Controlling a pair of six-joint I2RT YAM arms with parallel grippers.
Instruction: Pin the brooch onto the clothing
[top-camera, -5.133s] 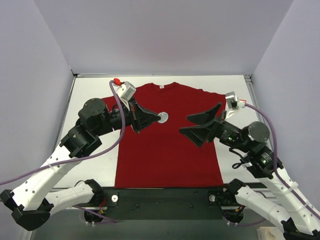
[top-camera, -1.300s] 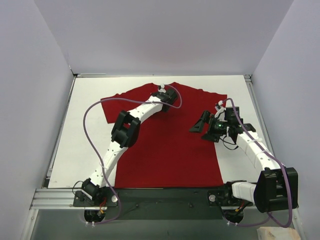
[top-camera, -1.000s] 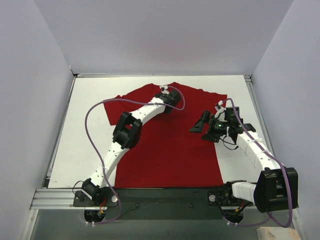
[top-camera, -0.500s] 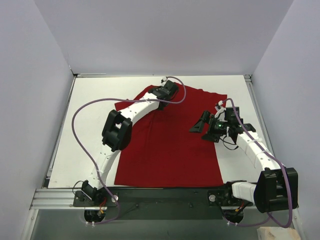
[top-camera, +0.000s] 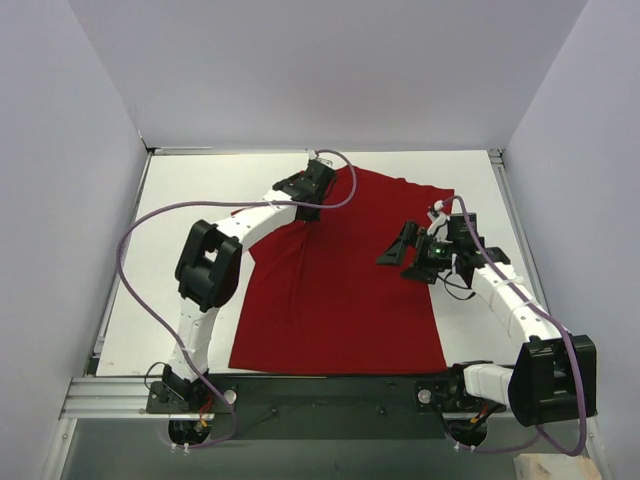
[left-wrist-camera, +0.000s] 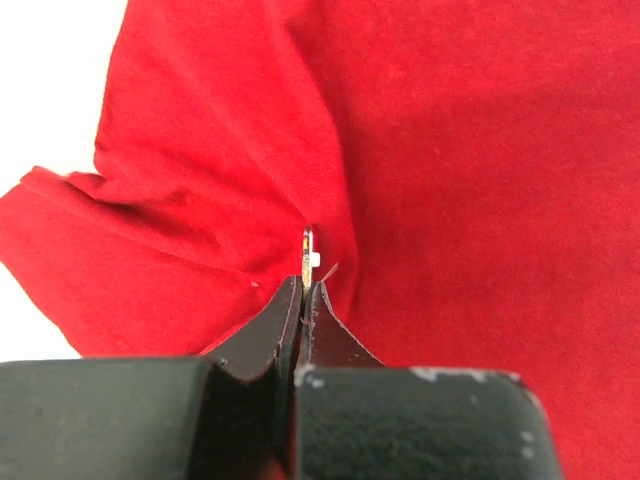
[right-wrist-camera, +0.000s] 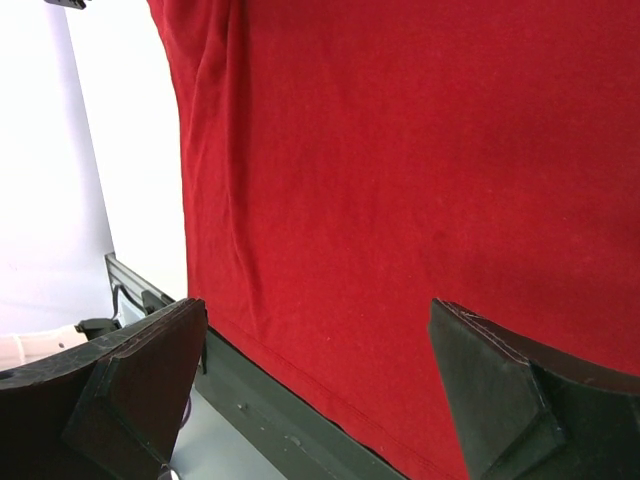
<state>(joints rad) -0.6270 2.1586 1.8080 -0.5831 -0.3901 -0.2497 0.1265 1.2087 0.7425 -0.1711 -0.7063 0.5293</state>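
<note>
Left wrist view: the left claw (left-wrist-camera: 303, 288) is seen closed, and a thin pale sliver (left-wrist-camera: 308, 247) is pinched at its tips. This sliver is judged to be the brooch, seen on edge. Its colours cannot be made out from this side. The red shirt (left-wrist-camera: 450, 150) is gathered into folds around the tips, so the brooch is touching the cloth or is pressed into it. Whether the pin is already pushed through the cloth cannot be told, because the contact point is hidden by the folds.

In the top external view, the shirt (top-camera: 340, 290) is spread over the middle of the table (top-camera: 170, 200), with its collar toward the far edge. The left claw is placed at the collar end, near the far edge and a little left of the middle. The left sleeve is bunched up there and is not lying flat. The right claw (top-camera: 405, 255) is held above the right side of the shirt, toward the right edge of the table. Its jaws are spread wide and nothing is held between them, which is confirmed in the right wrist view.

The task is judged to be in its middle part. The brooch is picked up and brought to the shirt. The fastening itself is not shown as done: the pin must be passed through the cloth and the brooch must be released. The cloth is not held down by the right claw, so it may be dragged by the pin.
</note>
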